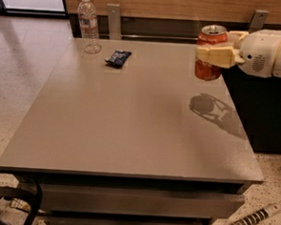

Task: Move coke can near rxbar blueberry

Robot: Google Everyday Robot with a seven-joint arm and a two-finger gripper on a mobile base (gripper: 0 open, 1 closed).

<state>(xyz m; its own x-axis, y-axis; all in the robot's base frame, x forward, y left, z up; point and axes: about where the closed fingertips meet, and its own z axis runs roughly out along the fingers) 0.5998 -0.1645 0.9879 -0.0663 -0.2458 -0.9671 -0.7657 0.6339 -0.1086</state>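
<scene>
The red coke can (208, 66) with its silver top hangs in the air above the right side of the grey table (130, 123), casting a shadow below it. My gripper (212, 54) comes in from the right on a white arm and is shut on the can, its cream fingers (215, 55) wrapped around the can's middle. The rxbar blueberry (118, 58), a small dark blue wrapper, lies flat at the table's far left, well to the left of the can.
A clear plastic water bottle (89, 24) stands at the far left corner, just behind the bar. A wooden wall with metal brackets (113, 20) runs behind the table. A dark low unit sits to the right; cables lie on the floor.
</scene>
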